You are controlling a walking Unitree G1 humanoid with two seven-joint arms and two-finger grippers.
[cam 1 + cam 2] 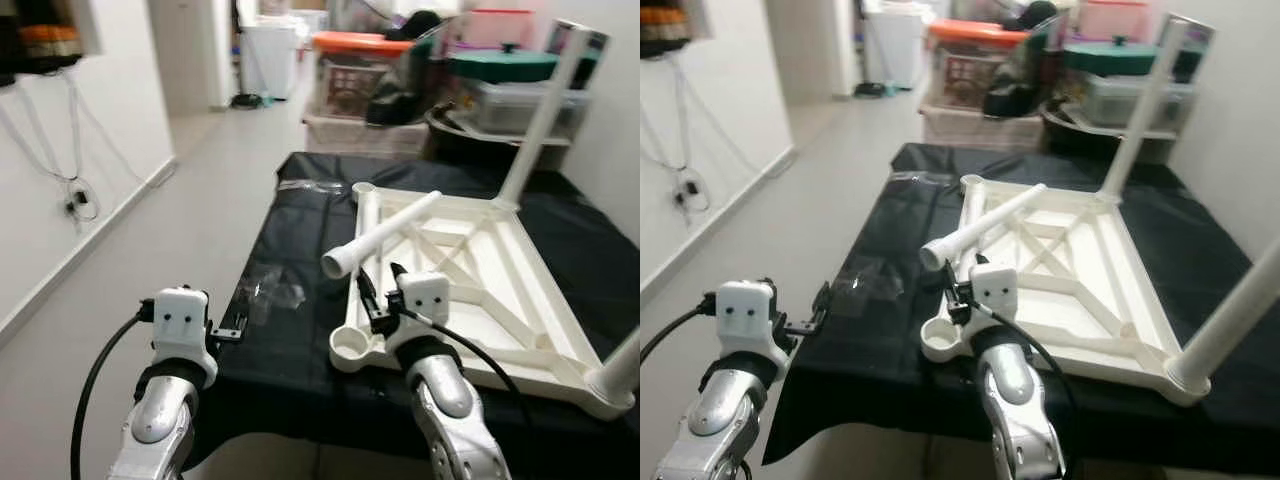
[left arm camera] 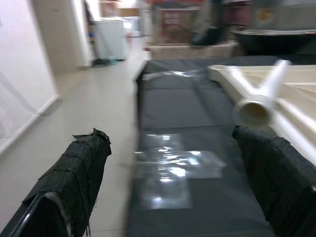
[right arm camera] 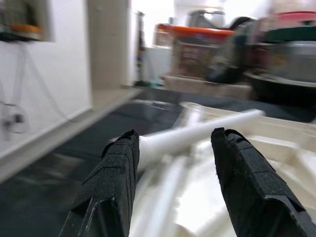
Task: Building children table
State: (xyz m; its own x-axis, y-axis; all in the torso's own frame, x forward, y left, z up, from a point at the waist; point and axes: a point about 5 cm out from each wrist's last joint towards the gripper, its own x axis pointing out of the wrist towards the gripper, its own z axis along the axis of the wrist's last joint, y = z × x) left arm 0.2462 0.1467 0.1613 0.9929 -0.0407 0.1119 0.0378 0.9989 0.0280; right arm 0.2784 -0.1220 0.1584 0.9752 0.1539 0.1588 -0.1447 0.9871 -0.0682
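Starting at the left, the left gripper [image 1: 228, 330] hangs open and empty just off the cloth's [image 1: 300, 220] near-left edge, with bare floor [image 1: 200, 190] beside it giving plenty of room. Crossed strips of clear tape lie on the cloth. The tabletop [image 1: 500, 300] rests upside down; two legs look fitted, one at the far corner [image 1: 545, 110] and one at the near right [image 1: 620, 370], while a loose leg [image 1: 385, 233] lies across it and the near-left socket [image 1: 352, 345] is empty. The right gripper [image 1: 375, 290] hovers open, holding nothing, just short of that leg's end. Bins [image 1: 370, 75] crowd the far side.
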